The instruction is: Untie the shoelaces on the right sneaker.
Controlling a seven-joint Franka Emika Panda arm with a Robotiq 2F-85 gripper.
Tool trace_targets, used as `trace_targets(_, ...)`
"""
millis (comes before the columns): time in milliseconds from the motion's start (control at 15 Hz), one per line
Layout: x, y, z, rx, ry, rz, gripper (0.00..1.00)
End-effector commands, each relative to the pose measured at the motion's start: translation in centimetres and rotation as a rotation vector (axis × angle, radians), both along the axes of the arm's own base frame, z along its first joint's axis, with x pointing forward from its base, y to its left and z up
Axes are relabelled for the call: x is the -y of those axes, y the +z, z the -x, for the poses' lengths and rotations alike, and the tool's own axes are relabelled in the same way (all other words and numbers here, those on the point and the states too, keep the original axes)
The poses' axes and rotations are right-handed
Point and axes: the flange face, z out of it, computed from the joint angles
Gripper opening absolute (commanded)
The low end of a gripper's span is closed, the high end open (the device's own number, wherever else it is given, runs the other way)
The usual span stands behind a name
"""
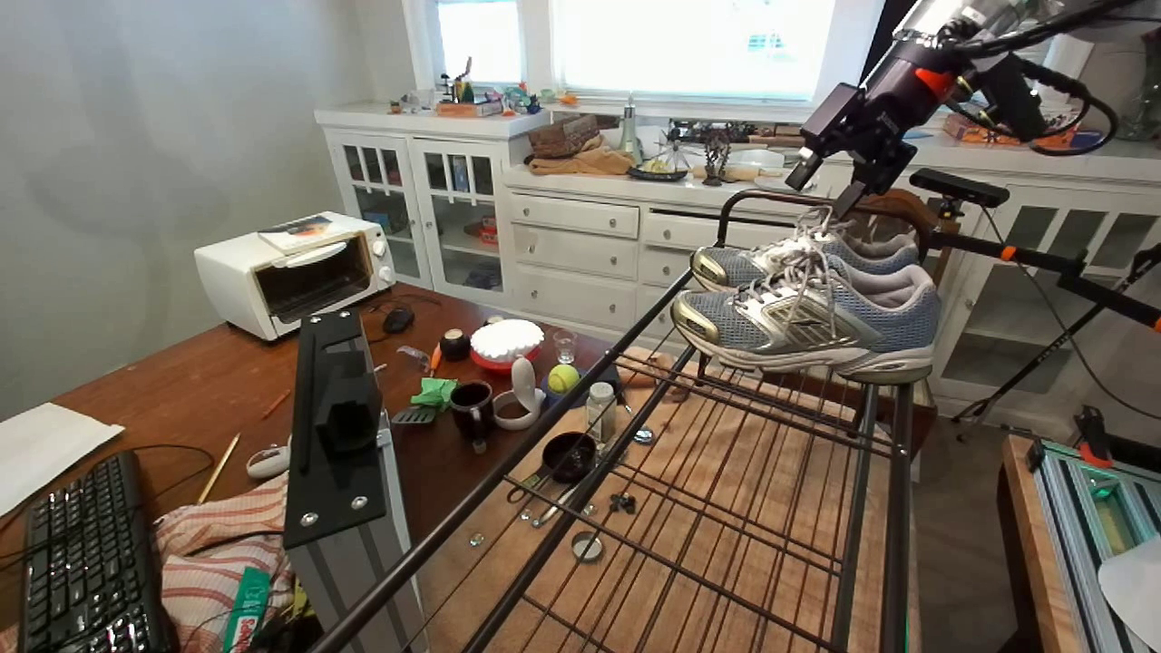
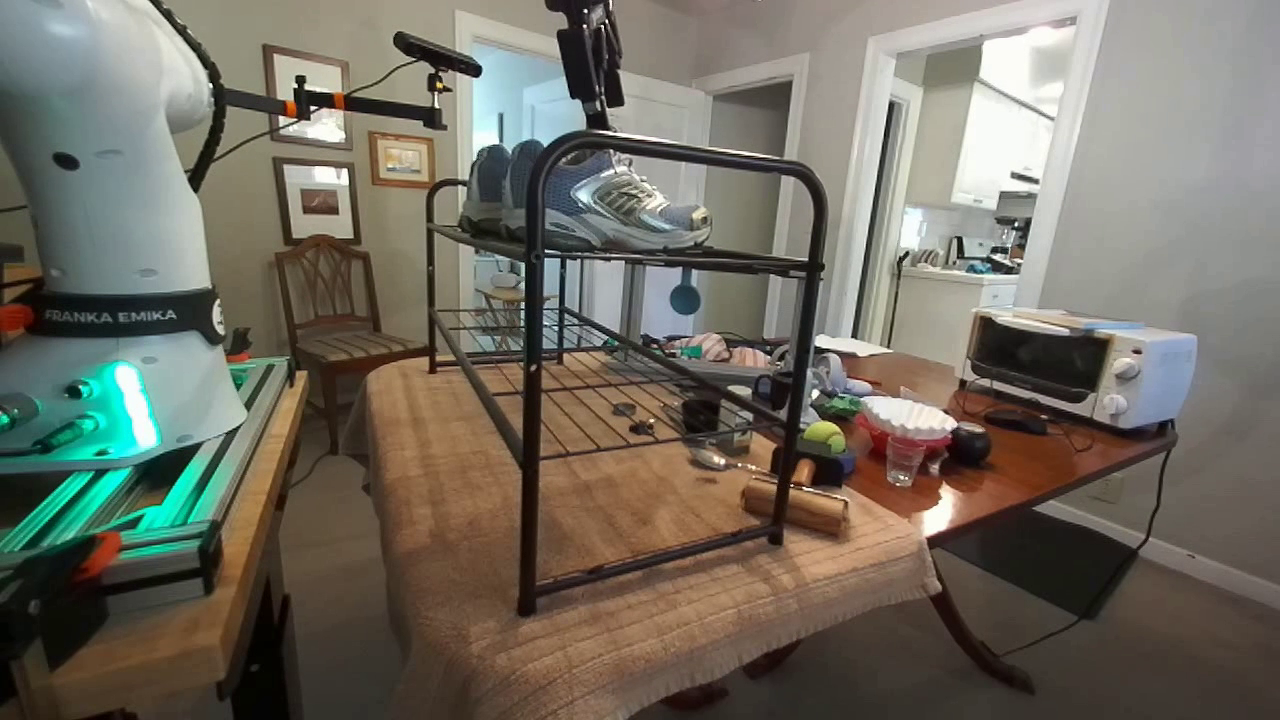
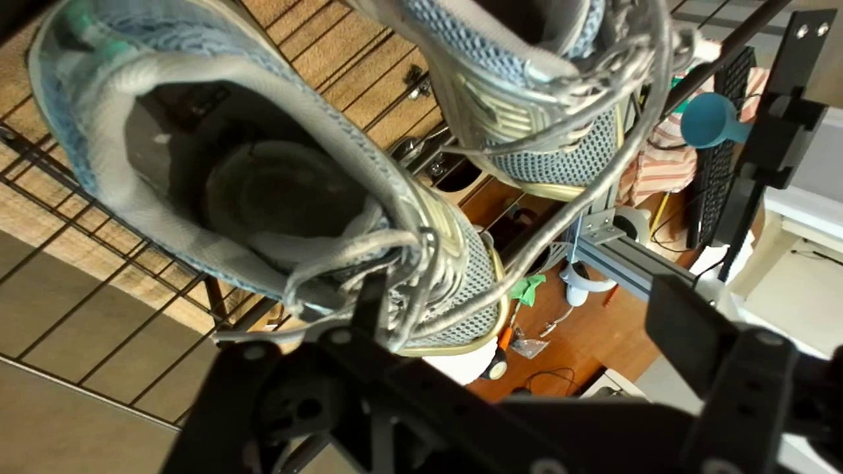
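Rack (image 2: 531, 400), in an exterior view, bears the right sneaker (image 2: 620, 212) at twelve o'clock. Above, the gripper (image 3: 523, 286) stands spread wide; in the wrist view its nine-o'clock finger (image 3: 372, 306) overlaps the shoelaces (image 3: 421, 283). Pinching several strands together could cinch them tighter.

this is a home: framed pictures (image 2: 317, 202), a wooden chair (image 2: 362, 345), a kitchen (image 2: 975, 160) through a doorway (image 2: 1069, 150)

A towel (image 2: 450, 480) hides the edge of the desk (image 2: 1005, 475) nearest the robot base (image 2: 130, 250). Toward the opposite edge, an exterior view's bottom cuts off a keyboard (image 1: 86, 549). Whether 1 of the jaws touches the laces (image 3: 523, 262) cannot be told.
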Motion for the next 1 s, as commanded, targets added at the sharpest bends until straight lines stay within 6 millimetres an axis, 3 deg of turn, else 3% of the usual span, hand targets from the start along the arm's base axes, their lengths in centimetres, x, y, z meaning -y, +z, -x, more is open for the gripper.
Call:
trace_targets(0,-0.1,-1.1,-0.7,0.019,-0.004,-0.033,1.00)
trace_targets(467,-0.1,-1.6,-1.6,0.067,-0.043,-0.043,1.00)
trace_targets(933,-1.7,-2.8,-3.4,0.044,-0.013,-0.092,1.00)
